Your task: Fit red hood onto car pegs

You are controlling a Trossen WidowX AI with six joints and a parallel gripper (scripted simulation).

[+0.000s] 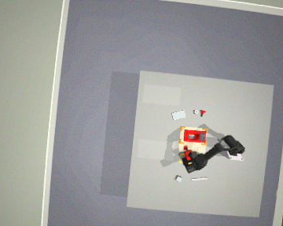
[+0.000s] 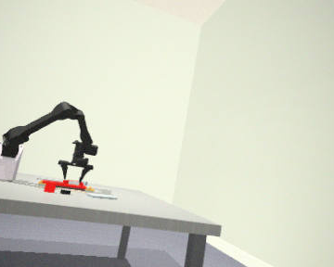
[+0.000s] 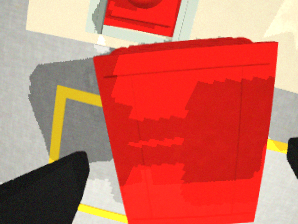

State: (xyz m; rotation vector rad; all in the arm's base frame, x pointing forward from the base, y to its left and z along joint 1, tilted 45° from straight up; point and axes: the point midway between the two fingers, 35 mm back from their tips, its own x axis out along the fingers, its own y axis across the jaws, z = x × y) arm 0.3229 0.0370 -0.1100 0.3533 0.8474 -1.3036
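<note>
Hood (image 1: 188, 155) (image 3: 190, 130): located below the end effector (image 1: 189, 161) (image 2: 73, 181) (image 3: 186, 155), between its spread fingers, within a yellow outline (image 3: 57, 122) on the table (image 1: 226, 188) (image 2: 142, 209). End effector found released, nothing gripped. Beyond the hood, beside the end effector, the red chassis (image 1: 187, 140) (image 3: 167, 25) sits in its jig; fitting not yet done. Step in hand judged to be the approach for pickup. Next move calls for centring over the shell, lowering squarely, then closing on both sides.
</note>
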